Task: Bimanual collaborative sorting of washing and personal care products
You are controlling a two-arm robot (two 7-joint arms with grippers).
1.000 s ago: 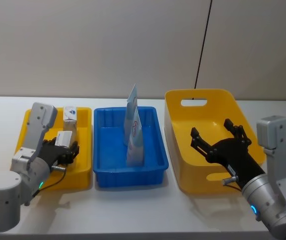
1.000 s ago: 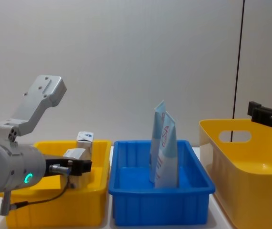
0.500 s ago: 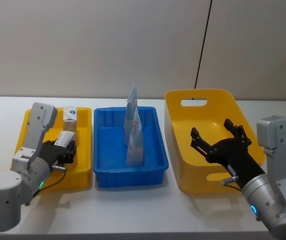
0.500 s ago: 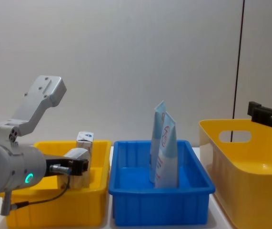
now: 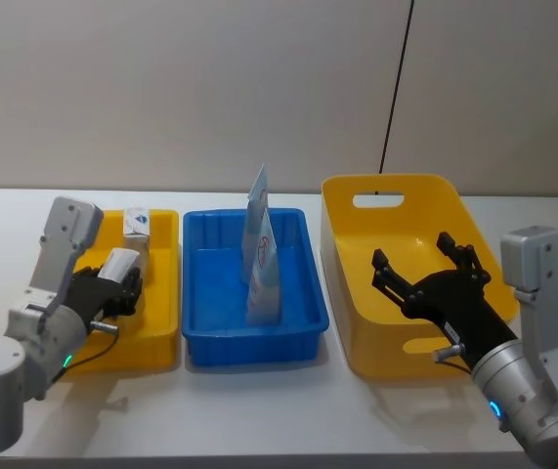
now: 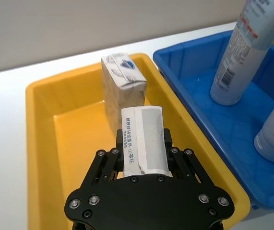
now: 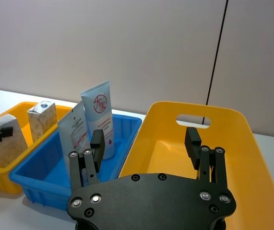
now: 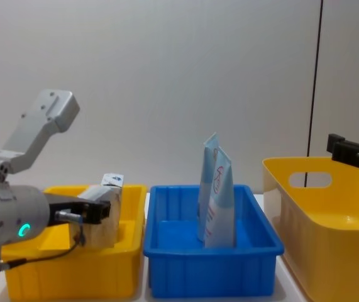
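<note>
at the far left the left gripper (image 5: 110, 291) is clenching a held carton (image 5: 118, 264) from both sides, its fingers (image 6: 109, 160) pressing the speckled faces. the held carton is hanging roughly upright over the near half of the small yellow tray (image 5: 161, 339), white folded end up; whether its base is touching the tray floor cannot be told. the second carton (image 5: 137, 225) is standing upright at the far end of the same tray, straight ahead of the grip, close but apart from the held one. that gap is what the coming move is probably turning on: setting down or lifting out is calling for a straight vertical path, since any forward drift is risking a knock on the standing carton.

to the right, the blue tray (image 5: 255, 348) is holding two light-blue tubes (image 5: 263, 266), both upright, one behind the other.

further right, the right gripper (image 5: 421, 266) is hovering with jaws spread wide and holding nothing, above the large yellow basket (image 5: 396, 182), well apart from both cartons, so the left arm is by far the nearer one.
</note>
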